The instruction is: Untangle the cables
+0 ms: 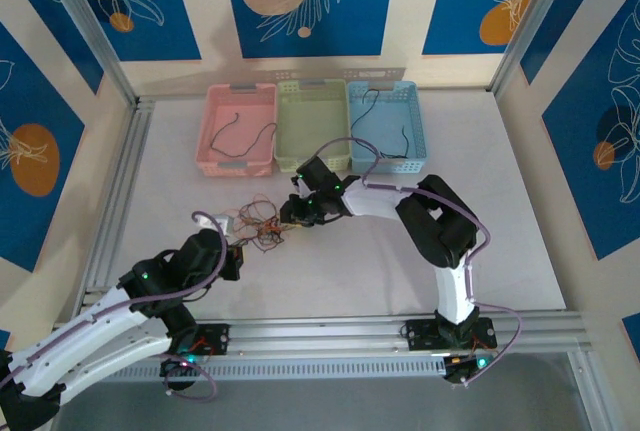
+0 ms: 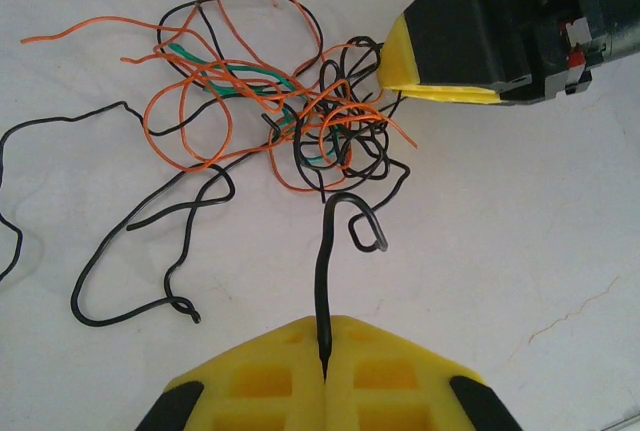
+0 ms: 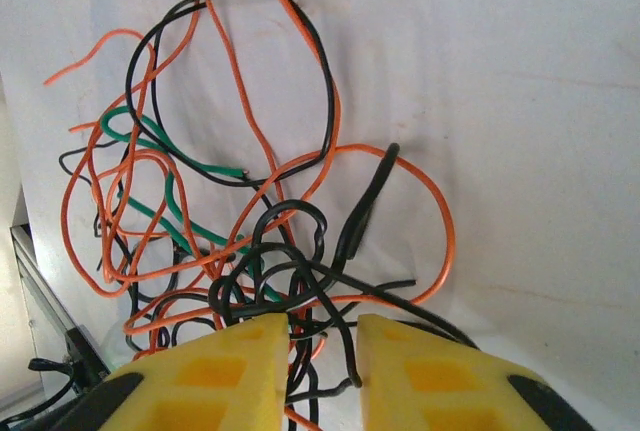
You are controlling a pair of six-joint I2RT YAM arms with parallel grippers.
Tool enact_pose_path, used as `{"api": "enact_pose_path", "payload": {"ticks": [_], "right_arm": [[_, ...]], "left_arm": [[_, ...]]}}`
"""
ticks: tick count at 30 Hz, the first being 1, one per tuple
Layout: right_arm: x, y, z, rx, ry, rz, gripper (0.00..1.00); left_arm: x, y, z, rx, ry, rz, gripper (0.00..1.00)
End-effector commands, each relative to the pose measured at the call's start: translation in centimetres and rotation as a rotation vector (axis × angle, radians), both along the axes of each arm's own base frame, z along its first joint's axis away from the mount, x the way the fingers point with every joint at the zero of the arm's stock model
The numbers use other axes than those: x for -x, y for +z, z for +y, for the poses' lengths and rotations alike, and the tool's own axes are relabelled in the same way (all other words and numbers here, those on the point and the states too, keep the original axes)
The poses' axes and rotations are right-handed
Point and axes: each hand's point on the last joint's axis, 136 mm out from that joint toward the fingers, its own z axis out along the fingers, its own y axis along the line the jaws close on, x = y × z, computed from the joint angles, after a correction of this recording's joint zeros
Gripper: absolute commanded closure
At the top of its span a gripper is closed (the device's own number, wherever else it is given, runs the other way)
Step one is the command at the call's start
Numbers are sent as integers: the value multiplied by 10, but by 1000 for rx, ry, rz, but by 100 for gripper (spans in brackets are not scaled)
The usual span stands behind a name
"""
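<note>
The cables (image 1: pixel 264 227) lie as one tangle of black, orange and green wires (image 2: pixel 270 101) on the white table between my two grippers. My left gripper (image 2: pixel 326 323) is shut on the end of one black cable (image 2: pixel 322 261), which runs up into the knot; it sits at the tangle's near-left side (image 1: pixel 240 253). My right gripper (image 3: pixel 323 326) is open at the tangle's far-right edge (image 1: pixel 296 213), with several black strands (image 3: pixel 300 271) passing through the gap between its yellow fingers (image 2: pixel 430 66). Orange loops (image 3: pixel 420 201) spread beyond them.
Three baskets stand in a row at the back: pink (image 1: pixel 213 121), green (image 1: pixel 312 151) and blue (image 1: pixel 412 126). A black wire (image 1: pixel 240 126) lies in the pink one and another (image 1: pixel 403 136) in the blue one. A metal rail (image 1: pixel 330 329) runs along the near edge.
</note>
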Motion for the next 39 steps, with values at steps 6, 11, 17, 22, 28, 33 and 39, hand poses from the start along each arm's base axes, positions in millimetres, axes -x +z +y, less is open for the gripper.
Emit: {"api": "enact_pose_path", "payload": {"ticks": [6, 11, 17, 22, 28, 33, 39], "right_arm": [[-4, -3, 0, 7, 15, 8, 86], [-3, 5, -9, 19, 0, -37, 100], [-8, 27, -45, 48, -76, -122, 100], [-12, 41, -109, 116, -186, -174, 100], [-22, 53, -224, 121, -470, -185, 100], [-16, 50, -313, 132, -765, -131, 100], [-4, 40, -364, 138, -957, -81, 100]], "left_arm": [[2, -2, 3, 11, 11, 9, 100], [3, 0, 5, 18, 19, 2, 100], [0, 12, 14, 25, 60, -35, 100], [-2, 30, 29, 20, 118, -88, 100], [-1, 40, 49, 33, 196, -141, 100], [-1, 48, 63, 26, 251, -169, 100], [1, 61, 75, 40, 290, -211, 100]]}}
